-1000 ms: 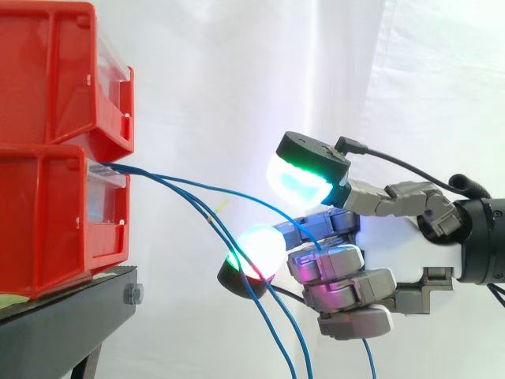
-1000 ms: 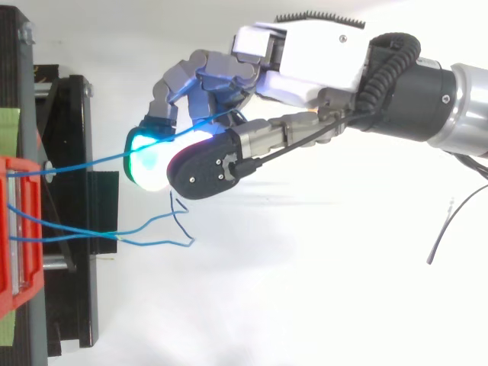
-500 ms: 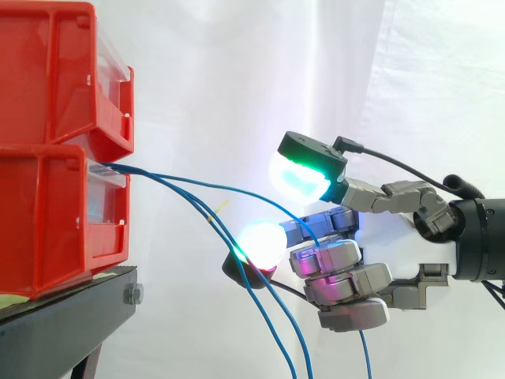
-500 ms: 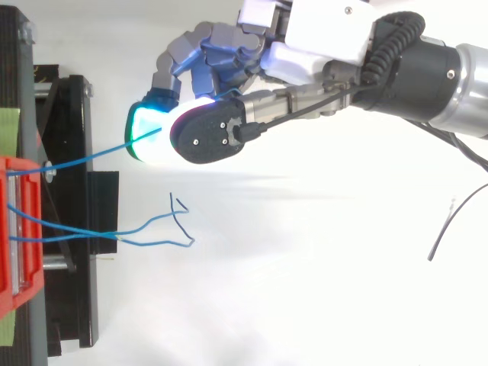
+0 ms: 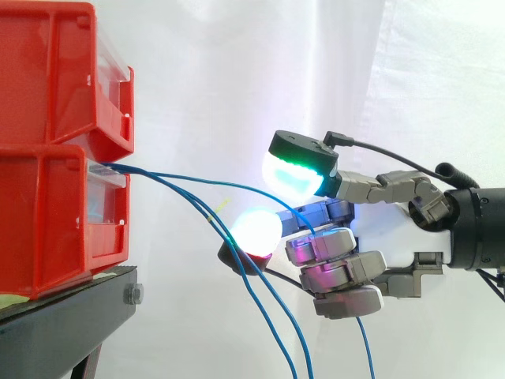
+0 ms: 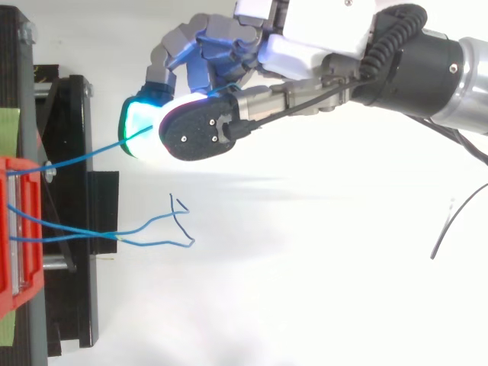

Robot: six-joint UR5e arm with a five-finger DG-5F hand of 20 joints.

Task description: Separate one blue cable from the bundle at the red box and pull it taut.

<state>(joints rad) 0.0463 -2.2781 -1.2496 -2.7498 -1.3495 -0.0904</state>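
Three thin blue cables leave the lower red bin [image 5: 47, 221]. One blue cable [image 6: 84, 157] arcs across to my hand [image 5: 410, 237], runs in between the glowing thumb pad [image 5: 296, 170] and the curled fingers [image 5: 335, 272], and hangs out below them. It still sags in a shallow curve. My hand [image 6: 305, 30] is to the right of the bins, at the lower bin's height, with its fingers curled round that cable. The other two loose cables [image 6: 156, 245] droop down beside the hand, with their free ends apart from it.
A second red bin [image 5: 47, 71] is stacked on the lower one, both on a black stand [image 5: 63, 316] at the left. A white curtain hangs behind. A thin dark wire [image 6: 450, 229] lies on the white floor at the right.
My hand has shifted a little left toward the bins and slightly up, keeping the cable in its fingers. The two loose cables have not moved.
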